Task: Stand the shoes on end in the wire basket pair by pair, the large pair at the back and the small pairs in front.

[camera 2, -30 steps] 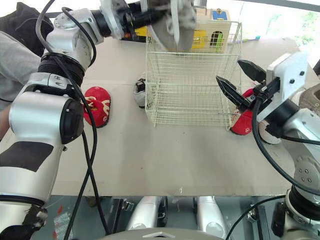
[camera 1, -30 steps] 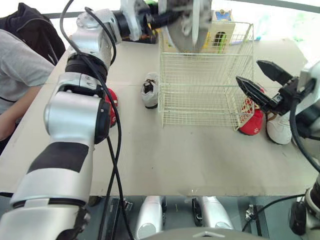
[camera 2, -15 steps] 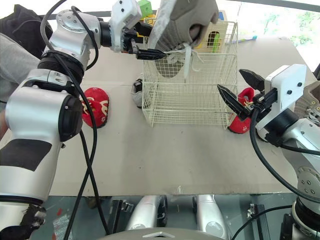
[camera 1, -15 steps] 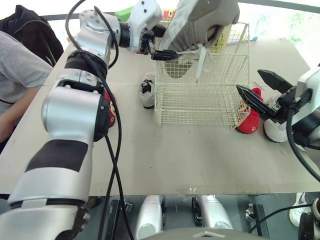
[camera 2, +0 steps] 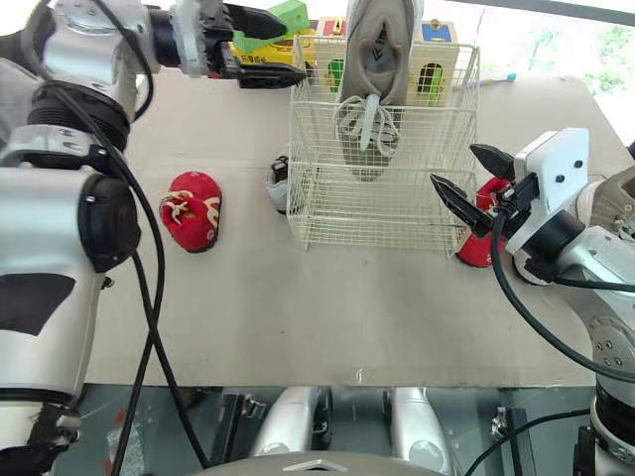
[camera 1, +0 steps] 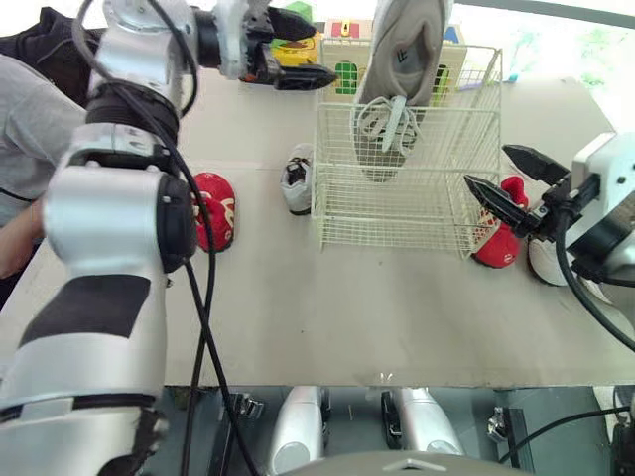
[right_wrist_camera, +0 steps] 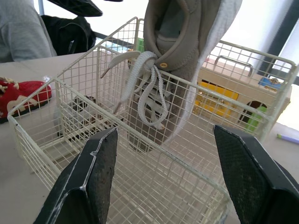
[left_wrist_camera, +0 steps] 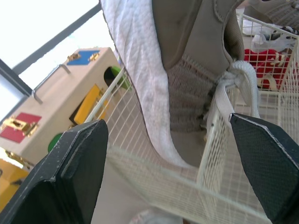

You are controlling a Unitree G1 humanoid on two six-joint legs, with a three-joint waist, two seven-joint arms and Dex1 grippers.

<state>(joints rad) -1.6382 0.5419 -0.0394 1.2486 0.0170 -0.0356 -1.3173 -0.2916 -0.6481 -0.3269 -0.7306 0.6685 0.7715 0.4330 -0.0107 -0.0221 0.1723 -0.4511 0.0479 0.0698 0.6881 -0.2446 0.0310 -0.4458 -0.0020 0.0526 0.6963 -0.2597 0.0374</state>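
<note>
Grey shoe (camera 1: 397,89) stands toe-down at the rear of the wire basket (camera 1: 397,213), upper centre. Left gripper (camera 1: 322,47), upper left, is spread and clear of it; right gripper (camera 1: 486,166), mid-right, is spread. Probable next step: fetch its mate.

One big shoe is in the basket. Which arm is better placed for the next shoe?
Right, probably: the right gripper, open, hovers by the red shoe and white shoe; the left gripper is up at the basket's back corner.

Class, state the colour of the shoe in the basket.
Grey shoe, white laces; right wrist view.
</note>
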